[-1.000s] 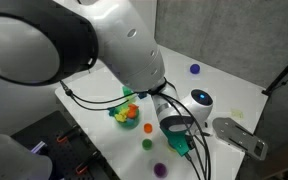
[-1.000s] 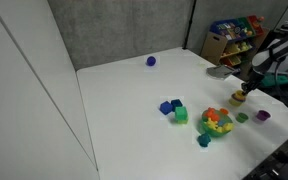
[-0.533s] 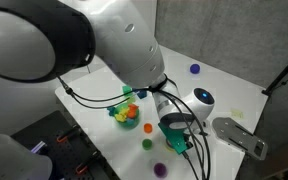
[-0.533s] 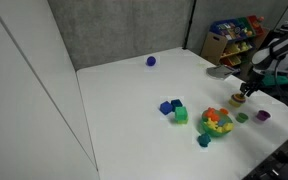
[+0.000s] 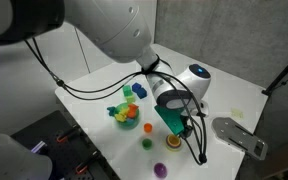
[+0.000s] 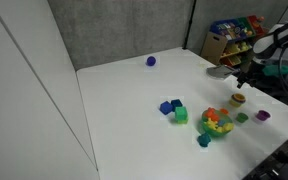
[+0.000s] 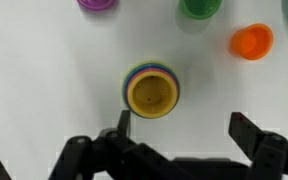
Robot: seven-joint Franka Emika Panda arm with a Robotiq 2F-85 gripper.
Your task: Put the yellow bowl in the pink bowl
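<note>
In the wrist view the yellow bowl [image 7: 151,93] sits nested inside the pink bowl [image 7: 128,84], of which only a thin coloured rim shows round it. My gripper [image 7: 184,130] hangs above and just beside the stack. Its fingers are spread wide and hold nothing. In an exterior view the gripper [image 5: 180,127] hovers over the small stack [image 5: 171,142] near the table's front edge. In an exterior view the yellow bowl [image 6: 238,99] lies below the gripper [image 6: 246,78].
A small green bowl [image 7: 201,8], a purple bowl [image 7: 96,3] and an orange round piece [image 7: 251,41] lie close by. A heap of coloured toys [image 5: 124,112] and blue and green blocks [image 6: 173,109] rest on the white table [image 6: 134,100]. A purple ball [image 6: 151,61] lies far back.
The gripper has opened, let go of the yellow bowl, and risen away from it. The bowl now rests in the pink bowl.
</note>
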